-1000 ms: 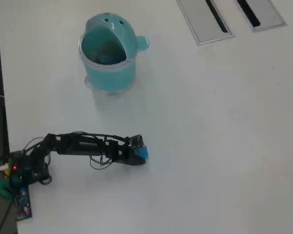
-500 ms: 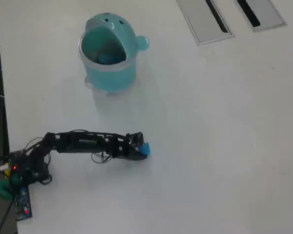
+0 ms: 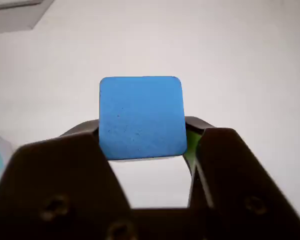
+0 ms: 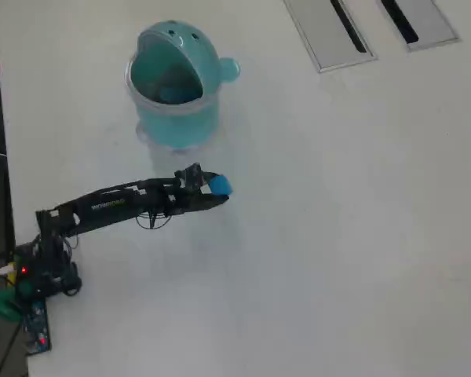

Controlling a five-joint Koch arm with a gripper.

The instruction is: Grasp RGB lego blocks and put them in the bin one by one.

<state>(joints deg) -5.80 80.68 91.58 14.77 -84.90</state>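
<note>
Your white table (image 4: pixel 361 236) fills the overhead view, with two grey slotted panels (image 4: pixel 327 33) at the top right, the teal bin (image 4: pixel 175 82) at the upper left, and the black arm (image 4: pixel 110 206) reaching from the lower left towards the frame's centre, stopping just below the bin. Your gripper (image 3: pixel 142 145) has its black jaws closed against both sides of the blue lego block (image 3: pixel 141 117), which sits centre-frame in the wrist view and shows at the arm's tip (image 4: pixel 220 185) from overhead, near the bin but apart from it.
</note>
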